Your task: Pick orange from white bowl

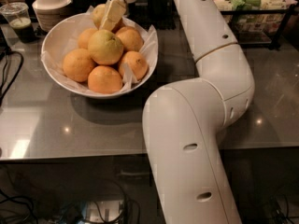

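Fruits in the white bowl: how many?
7: a yellow-green fruit on top; deep-orange ones left, front, right, back-right and back-left of it; the golden orange at the back, by the pincer. More may hide beneath.

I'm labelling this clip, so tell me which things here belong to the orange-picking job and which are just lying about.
Part of the job:
gripper, at the bowl's far side
golden-yellow orange, right beside it
white bowl

Just lying about:
yellow-green fruit
deep-orange fruits
plastic cup
stack of lidded cups
snack rack
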